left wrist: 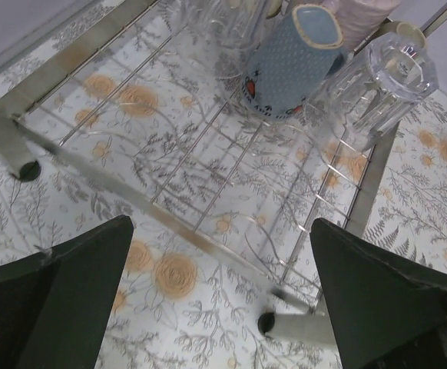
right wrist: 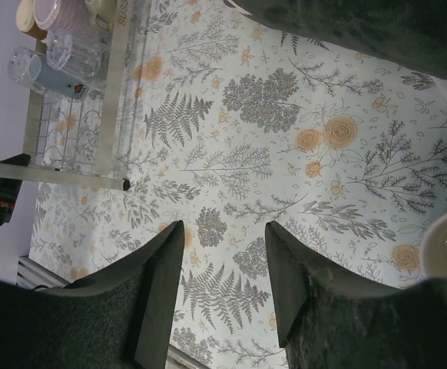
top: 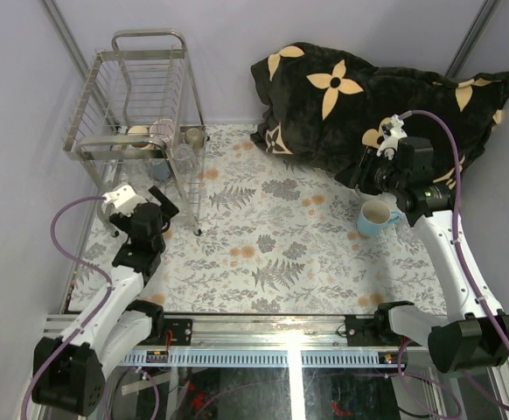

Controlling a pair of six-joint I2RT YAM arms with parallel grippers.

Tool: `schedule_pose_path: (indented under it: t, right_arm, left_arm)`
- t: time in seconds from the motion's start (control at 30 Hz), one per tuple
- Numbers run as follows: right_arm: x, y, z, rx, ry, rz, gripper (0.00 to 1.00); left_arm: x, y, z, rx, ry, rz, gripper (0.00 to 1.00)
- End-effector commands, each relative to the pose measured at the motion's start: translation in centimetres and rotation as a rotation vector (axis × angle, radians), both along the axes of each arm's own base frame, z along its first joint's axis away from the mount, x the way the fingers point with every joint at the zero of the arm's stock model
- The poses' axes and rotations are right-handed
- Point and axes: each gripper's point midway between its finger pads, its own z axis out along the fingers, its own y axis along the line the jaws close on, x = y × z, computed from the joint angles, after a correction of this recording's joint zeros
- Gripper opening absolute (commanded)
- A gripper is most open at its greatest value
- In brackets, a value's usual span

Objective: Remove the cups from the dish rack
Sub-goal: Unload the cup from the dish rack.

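- Left end effector, spread wide for a grab, faces shiny silver wire dish rack holding blue dotted mug, clear glass.
- Right end effector, part-open, empty, beside light blue mug unloaded onto floral bench.

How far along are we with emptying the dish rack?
Done: one light blue mug stands on the table beside the right gripper, whose jaws are apart and empty. In hand: nothing; the left gripper faces the dish rack with jaws wide open. Left: at least a dotted blue mug, a pink mug, a clear glass and a cream cup sit in the rack.
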Motion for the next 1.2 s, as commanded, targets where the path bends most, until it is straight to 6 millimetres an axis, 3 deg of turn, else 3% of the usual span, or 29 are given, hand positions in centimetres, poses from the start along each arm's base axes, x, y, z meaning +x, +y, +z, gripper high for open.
schedule_pose_path:
  t: [0.0,0.27,0.83,1.17]
  right_arm:
    - [-0.2,0.9,1.9,0.048,-0.074,0.030,0.53]
    - [-0.8,0.7,2.0,0.046,-0.084,0.027,0.54]
    - [-1.4,0.9,-0.5,0.060,-0.053,0.023,0.54]
    - [-1.8,1.5,-0.9,0.071,-0.056,0.027,0.54]
  left_arm:
    - [3.3,0.2,3.1,0.054,-0.136,0.014,1.00]
    - [6.7,0.9,1.4,-0.009,-0.159,0.024,1.00]
    - [13.2,3.3,-0.7,0.047,-0.173,0.023,1.00]
    - [16.7,3.8,-0.7,0.043,-0.208,0.014,1.00]
